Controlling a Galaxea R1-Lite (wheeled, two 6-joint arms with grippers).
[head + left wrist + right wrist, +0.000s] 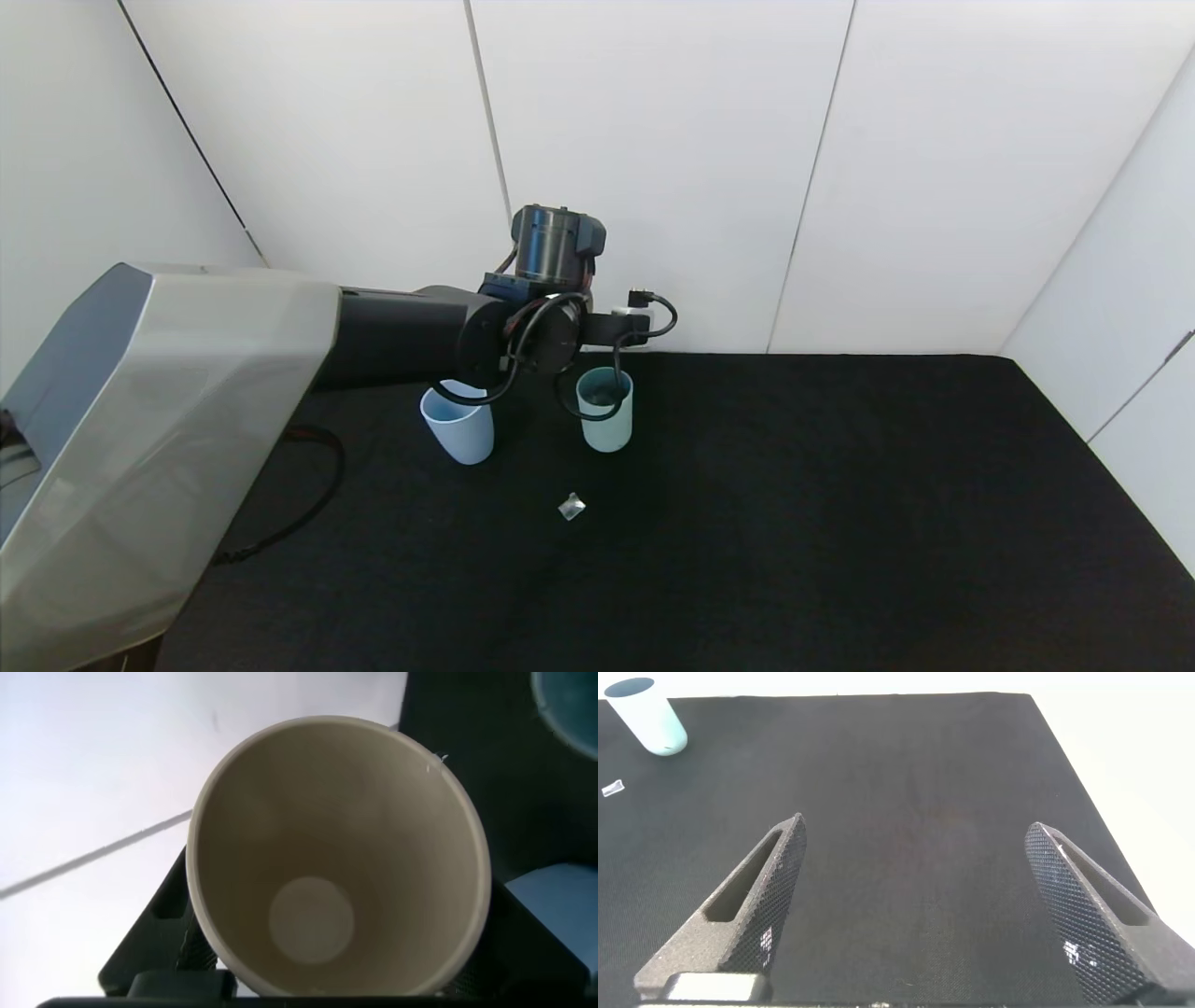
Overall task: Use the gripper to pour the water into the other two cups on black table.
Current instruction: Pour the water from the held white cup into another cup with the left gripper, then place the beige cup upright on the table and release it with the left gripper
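The left gripper (327, 980) is clamped on a cream cup (336, 859) that looks empty. The 2 cups stand on the black table (794, 485) just below it: light blue cup (458, 425) near, teal cup (606, 409) beyond. The right gripper (924, 905), fingers apart, hangs well away.

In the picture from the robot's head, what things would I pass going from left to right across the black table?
The robot's big grey left arm → light blue cup → small clear scrap → teal-green cup → then only bare black table to the right edge.
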